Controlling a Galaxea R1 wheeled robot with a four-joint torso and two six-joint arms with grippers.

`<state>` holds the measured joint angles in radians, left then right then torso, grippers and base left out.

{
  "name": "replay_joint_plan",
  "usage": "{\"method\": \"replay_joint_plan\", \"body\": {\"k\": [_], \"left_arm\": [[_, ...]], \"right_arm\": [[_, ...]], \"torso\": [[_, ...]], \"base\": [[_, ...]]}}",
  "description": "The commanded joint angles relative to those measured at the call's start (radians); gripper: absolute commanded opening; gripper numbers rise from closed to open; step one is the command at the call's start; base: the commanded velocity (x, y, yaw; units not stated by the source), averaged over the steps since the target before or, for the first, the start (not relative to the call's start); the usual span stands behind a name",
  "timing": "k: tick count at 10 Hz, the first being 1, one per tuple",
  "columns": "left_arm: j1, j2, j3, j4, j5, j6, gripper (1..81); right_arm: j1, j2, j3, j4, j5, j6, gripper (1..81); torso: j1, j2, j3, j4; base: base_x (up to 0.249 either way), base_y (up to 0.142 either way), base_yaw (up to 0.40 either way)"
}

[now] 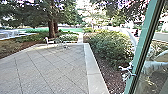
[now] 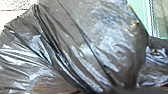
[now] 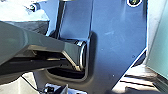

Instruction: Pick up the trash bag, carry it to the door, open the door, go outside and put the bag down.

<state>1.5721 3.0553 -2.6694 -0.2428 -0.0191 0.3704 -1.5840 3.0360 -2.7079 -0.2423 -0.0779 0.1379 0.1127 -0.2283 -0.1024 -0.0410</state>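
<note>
- So the trash bag is right up close at my left wrist camera: thin dark plastic, shiny, all long creases and puffy bulges, with a brownish patch in one spot.
- Honestly can't tell if either tool is apart, together or clamped on anything, so no word on what's gripping that bag.
- My landmark is the green frame: straight, smooth, edged with a dark strip, glass to its right.
- Left of the frame it's outdoor paving, grey and speckly, big slabs with thin dark joints.
- Between paving and frame: a smooth pale border, then crumbly dark mulch and a rounded leafy bush.
- Well beyond the frame, off left: rough brown trunks and a spindly white chair.
</note>
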Motion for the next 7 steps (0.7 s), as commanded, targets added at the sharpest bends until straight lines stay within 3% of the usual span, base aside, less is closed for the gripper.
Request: {"method": "replay_joint_plan", "body": {"k": [1,7], "left_arm": [[-0.039,0.007,0.009,0.010,0.064,0.010,1.0],[-0.037,0.007,0.009,0.010,0.064,0.010,1.0]], "right_arm": [[0.046,0.000,0.005,-0.003,-0.057,-0.003,81.1],[0.046,0.000,0.005,-0.003,-0.057,-0.003,81.1]], "torso": [[0.000,0.000,0.000,0.000],[0.000,0.001,0.000,0.000]], "base": [[0.105,0.073,0.000],[0.105,0.078,0.000]]}}
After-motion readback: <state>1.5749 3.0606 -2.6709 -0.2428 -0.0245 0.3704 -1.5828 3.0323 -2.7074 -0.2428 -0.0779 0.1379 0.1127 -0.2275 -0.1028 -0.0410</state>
